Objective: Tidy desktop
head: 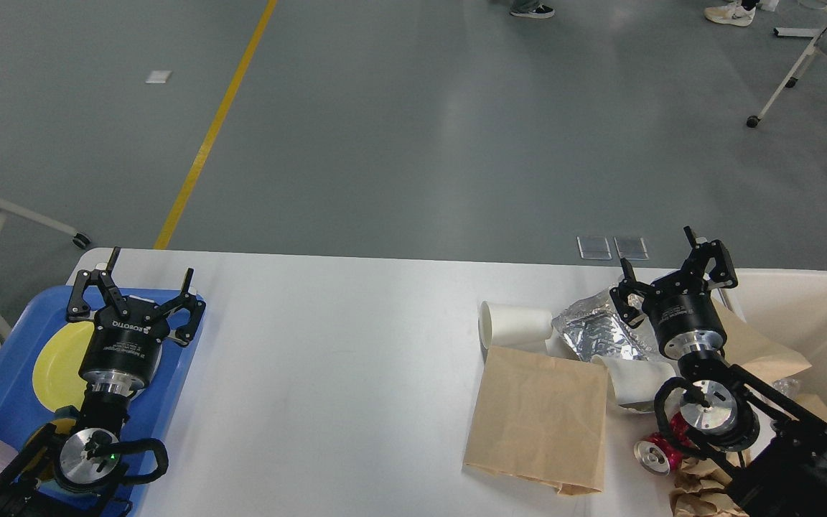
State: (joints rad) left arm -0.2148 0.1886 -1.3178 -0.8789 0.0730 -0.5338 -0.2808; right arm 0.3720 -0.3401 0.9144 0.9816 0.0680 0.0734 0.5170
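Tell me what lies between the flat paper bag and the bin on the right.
Between the flat brown paper bag and the beige bin lie a tipped white cup, crumpled foil, a crushed red can and the open right gripper with its arm.
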